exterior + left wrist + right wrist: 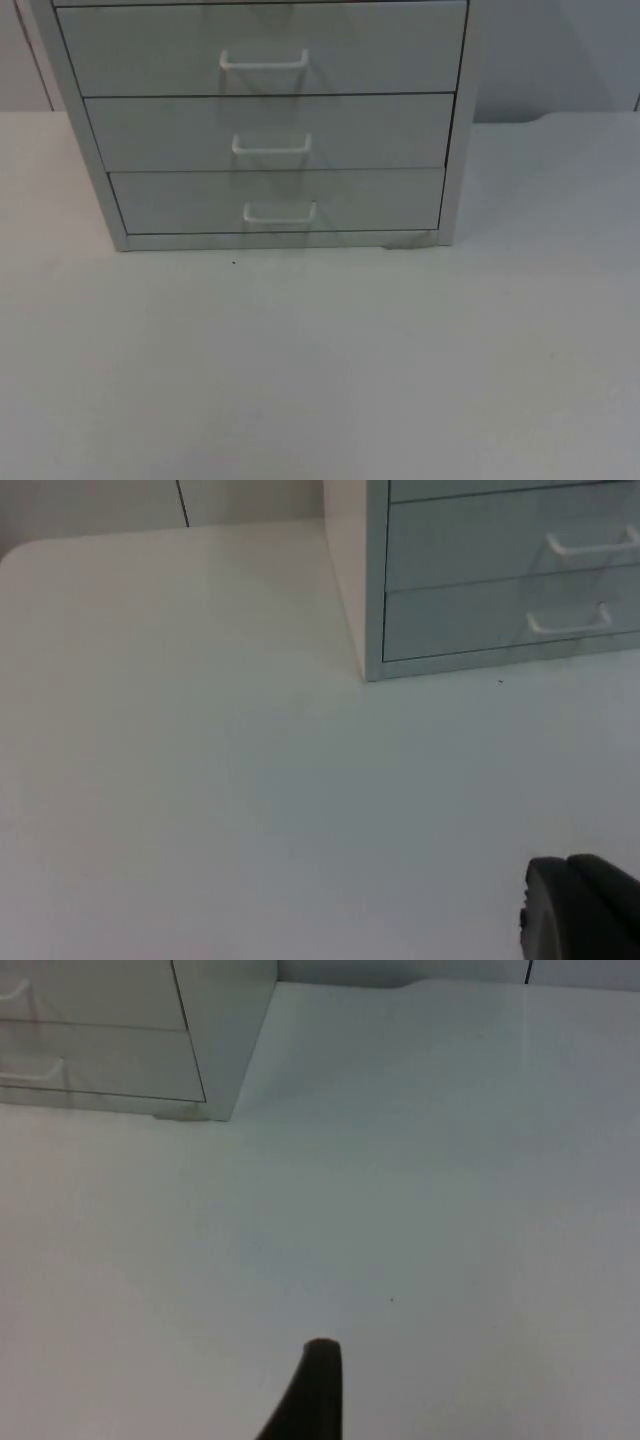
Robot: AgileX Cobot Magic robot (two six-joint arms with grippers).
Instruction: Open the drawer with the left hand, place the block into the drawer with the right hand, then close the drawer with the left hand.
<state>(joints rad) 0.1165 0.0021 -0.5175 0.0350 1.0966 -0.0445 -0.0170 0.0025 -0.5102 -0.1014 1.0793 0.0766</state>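
Observation:
A light grey drawer cabinet (450, 180) stands at the back of the white table. Its three drawers are all pushed in: the top drawer (150, 50), the middle drawer (160, 132) and the bottom drawer (170, 200). Each has a white bar handle (280, 212) at its centre. In the left wrist view my left gripper (580, 912) hangs over bare table, well short of the cabinet's left front corner (372, 670). My right gripper (316, 1390) likewise sits over bare table, well away from the cabinet's right front corner (215, 1110).
The white table top (320, 370) stretches in front of the cabinet and to both its sides. The grey partition wall (560, 50) rises behind it. A tiny dark speck (234, 263) lies just before the cabinet.

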